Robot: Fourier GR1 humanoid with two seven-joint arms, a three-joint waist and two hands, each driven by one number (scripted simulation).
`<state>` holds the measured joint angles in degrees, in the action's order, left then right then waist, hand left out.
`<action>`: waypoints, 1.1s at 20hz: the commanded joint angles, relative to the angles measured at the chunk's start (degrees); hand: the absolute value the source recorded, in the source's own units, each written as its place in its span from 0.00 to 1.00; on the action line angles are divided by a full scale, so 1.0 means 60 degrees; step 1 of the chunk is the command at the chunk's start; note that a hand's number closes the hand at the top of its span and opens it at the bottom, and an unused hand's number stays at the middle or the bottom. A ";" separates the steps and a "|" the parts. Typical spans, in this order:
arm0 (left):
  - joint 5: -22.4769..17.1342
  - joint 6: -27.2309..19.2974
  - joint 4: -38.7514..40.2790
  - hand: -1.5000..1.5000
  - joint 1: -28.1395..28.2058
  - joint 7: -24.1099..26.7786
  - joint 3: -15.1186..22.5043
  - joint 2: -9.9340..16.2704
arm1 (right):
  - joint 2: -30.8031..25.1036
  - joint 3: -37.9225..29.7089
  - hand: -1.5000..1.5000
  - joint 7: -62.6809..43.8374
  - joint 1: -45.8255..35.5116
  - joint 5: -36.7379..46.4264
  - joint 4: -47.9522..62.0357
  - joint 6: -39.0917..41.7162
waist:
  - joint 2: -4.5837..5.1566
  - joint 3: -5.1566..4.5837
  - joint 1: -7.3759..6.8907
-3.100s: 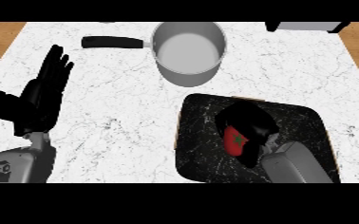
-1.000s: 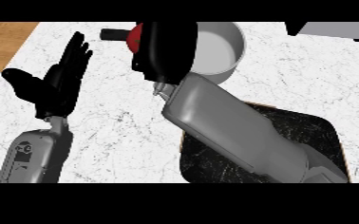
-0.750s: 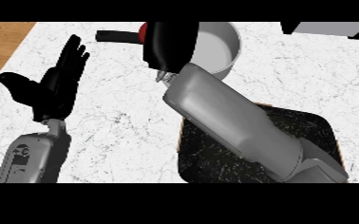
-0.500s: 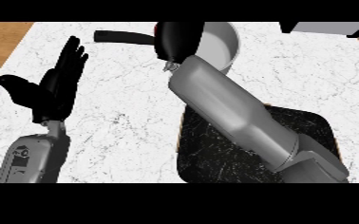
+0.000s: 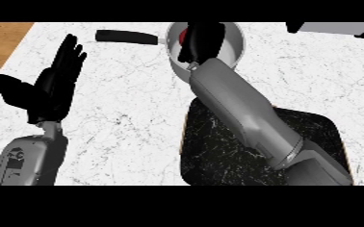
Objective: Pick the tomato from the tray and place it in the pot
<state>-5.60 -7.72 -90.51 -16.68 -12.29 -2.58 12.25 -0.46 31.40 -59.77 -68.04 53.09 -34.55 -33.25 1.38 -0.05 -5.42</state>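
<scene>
My right hand (image 5: 202, 41) reaches over the grey pot (image 5: 232, 57) at the counter's far side, fingers curled round the red tomato (image 5: 183, 34), of which only a sliver shows at the hand's left edge. The hand and tomato are above the pot's opening. The pot's black handle (image 5: 126, 36) points left. The black tray (image 5: 235, 166) lies at the near right, partly covered by my right forearm, with nothing visible on it. My left hand (image 5: 51, 86) rests open at the left, fingers up.
The white marble counter (image 5: 121, 120) spreads between the left hand and the tray. A wooden strip (image 5: 13, 36) shows at the far left corner. A grey object (image 5: 331, 27) sits at the far right edge.
My right hand has carried the tomato from the tray away and to the left, then a little right, from beside the pot's left rim to over its opening. The left hand has stayed put.
</scene>
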 commanded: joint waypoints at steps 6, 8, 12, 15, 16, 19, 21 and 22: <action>-0.0134 0.0181 0.0151 0.50 -0.0356 -0.0198 -0.0143 0.0156 | 0.0075 -0.0779 0.00 0.1690 0.0753 -0.2924 -0.0298 -0.1938 | 0.0090 0.0020 -0.0169; 0.0076 0.0035 -0.0109 0.50 -0.0326 -0.0156 0.0116 -0.0009 | 0.0075 -0.0863 0.00 0.2545 0.1136 -0.3200 -0.0577 -0.2932 | 0.0127 0.0038 -0.0283; -0.0040 0.0138 -0.0077 0.50 -0.0185 -0.0230 0.0045 0.0027 | 0.0075 -0.1278 0.00 0.3598 0.1131 -0.4046 -0.1179 -0.4096 | 0.0055 0.0034 -0.0132; 0.0083 -0.0149 -0.0037 0.50 -0.0032 0.0008 -0.0086 -0.0099 | 0.0075 -0.1679 0.00 0.4477 0.1335 -0.4861 -0.1484 -0.4609 | 0.0023 0.0029 0.0075; 0.0032 -0.0031 -0.0047 0.50 -0.0073 -0.0181 -0.0003 -0.0074 | 0.0075 -0.1626 0.00 0.4816 0.1605 -0.5182 -0.1622 -0.4867 | 0.0016 0.0031 0.0091; 0.0046 -0.0011 0.0213 0.50 0.0084 0.0070 -0.0227 0.0021 | 0.0075 -0.1538 0.00 0.5770 0.2102 -0.5960 -0.2017 -0.5099 | -0.0063 0.0020 0.0361; 0.0251 -0.0321 0.0058 0.50 -0.0075 -0.0244 -0.0285 0.0038 | 0.0075 -0.1795 0.00 0.6375 0.2040 -0.6601 -0.2254 -0.4420 | -0.0124 0.0020 0.0554; -0.0193 -0.0001 -0.0242 0.50 0.0106 -0.0486 -0.0521 0.0205 | 0.0075 -0.1897 0.00 0.6539 0.1877 -0.6771 -0.1925 -0.4583 | -0.0137 0.0016 0.0522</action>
<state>-5.42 -8.22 -91.19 -16.13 -13.58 -3.84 12.43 -0.17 21.06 -25.93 -57.76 17.98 -45.54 -58.93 0.94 0.08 -3.48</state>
